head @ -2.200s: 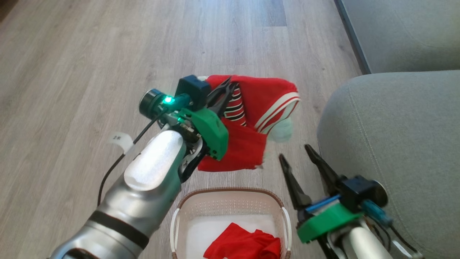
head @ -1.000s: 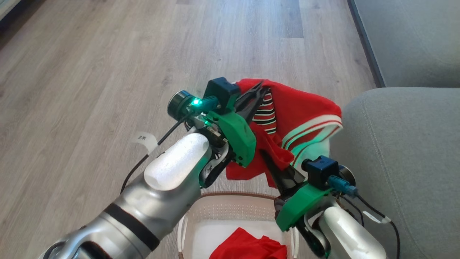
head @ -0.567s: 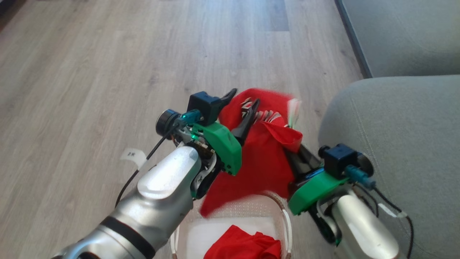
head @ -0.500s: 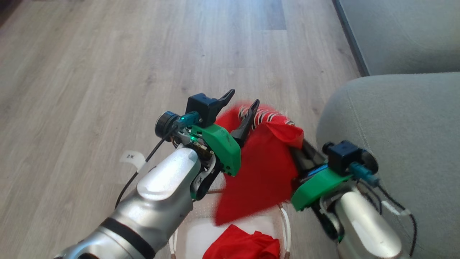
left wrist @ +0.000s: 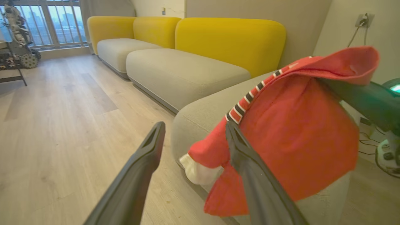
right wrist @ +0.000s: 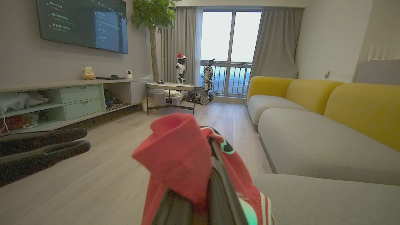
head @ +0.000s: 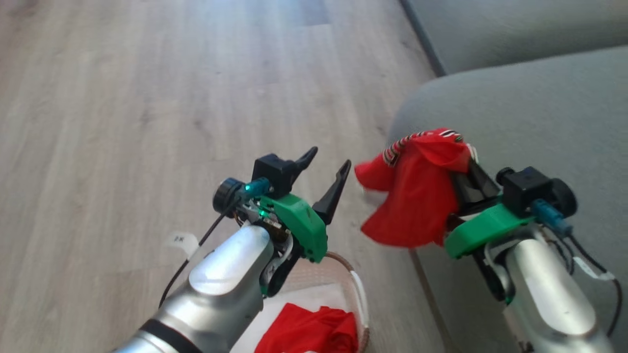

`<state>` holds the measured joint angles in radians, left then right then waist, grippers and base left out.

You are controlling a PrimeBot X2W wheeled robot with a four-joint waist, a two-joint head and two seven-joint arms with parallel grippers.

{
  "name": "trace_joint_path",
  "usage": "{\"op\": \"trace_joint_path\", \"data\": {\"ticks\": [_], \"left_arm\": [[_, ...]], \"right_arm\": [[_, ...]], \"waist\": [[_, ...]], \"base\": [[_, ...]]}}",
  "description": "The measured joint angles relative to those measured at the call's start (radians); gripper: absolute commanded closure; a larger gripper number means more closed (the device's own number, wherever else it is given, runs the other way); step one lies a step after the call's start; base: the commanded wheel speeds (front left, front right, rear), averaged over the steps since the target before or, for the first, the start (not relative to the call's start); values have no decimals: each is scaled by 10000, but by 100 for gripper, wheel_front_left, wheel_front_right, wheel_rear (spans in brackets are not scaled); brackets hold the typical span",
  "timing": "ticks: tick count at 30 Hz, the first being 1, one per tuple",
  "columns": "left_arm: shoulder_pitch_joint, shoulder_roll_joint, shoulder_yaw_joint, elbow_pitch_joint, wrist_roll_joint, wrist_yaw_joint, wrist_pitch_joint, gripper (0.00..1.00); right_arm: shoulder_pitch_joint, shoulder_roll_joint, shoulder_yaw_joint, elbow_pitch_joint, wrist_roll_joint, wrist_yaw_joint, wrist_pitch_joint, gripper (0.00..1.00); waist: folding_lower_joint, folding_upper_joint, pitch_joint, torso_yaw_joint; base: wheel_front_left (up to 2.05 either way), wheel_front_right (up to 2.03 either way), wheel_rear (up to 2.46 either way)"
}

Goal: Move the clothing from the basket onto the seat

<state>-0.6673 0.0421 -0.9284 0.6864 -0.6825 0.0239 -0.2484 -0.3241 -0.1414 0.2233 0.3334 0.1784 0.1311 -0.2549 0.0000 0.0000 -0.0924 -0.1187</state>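
In the small cream-white perforated plastic basket (head: 362, 300), a crumpled bright red shiny garment (head: 309, 328) lies. Just above its rim the left gripper (head: 328, 159) stands spread wide, empty. Beyond the basket to the right, the right gripper (head: 468, 177) is clamped on a second red garment with striped trim (head: 417, 206), hanging beside the large grey-green fabric seat (head: 530, 98). The cloth looks light, limp and slippery; a bunched fold or the trim should hold best.

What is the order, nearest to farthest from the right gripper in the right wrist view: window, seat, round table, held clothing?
1. clothing, clamped in the right gripper's jaws.
2. seat, lower right, just below.
3. round table, mid-room, left of centre.
4. window, far wall.
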Motion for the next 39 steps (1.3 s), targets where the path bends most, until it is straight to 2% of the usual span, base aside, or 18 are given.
{"op": "trace_joint_path", "data": {"ticks": [7,12,20,30,35,39], "left_arm": [[284,-8,4,-267,6,46,-8,0],[462,-19,52,-731,109,136,-10,0],[578,-31,69,-1026,456,295,-10,0],[382,-12,332,-1344,1016,399,-10,0],[-259,224,458,-1661,1360,487,-10,0],[-642,474,587,-1996,1572,650,-10,0]], "right_arm": [[-238,-506,-336,-127,-54,0,0,100],[-362,-600,-539,-205,-115,0,0,100],[-389,-738,-621,-226,-161,0,0,100],[-1635,-585,-1310,-12,-192,0,0,100],[-3289,-570,-1904,437,-184,0,-2,100],[-5032,-1001,-2144,1120,-67,0,-2,100]], "waist": [[0,0,192,-1053],[0,0,385,-1730],[0,0,825,-2289],[0,0,1900,-2265],[1,0,2860,-1997],[2,0,3753,-1723]], "base": [[0,0,0],[0,0,0],[0,0,0],[0,0,0],[0,0,0],[0,0,0]]}}
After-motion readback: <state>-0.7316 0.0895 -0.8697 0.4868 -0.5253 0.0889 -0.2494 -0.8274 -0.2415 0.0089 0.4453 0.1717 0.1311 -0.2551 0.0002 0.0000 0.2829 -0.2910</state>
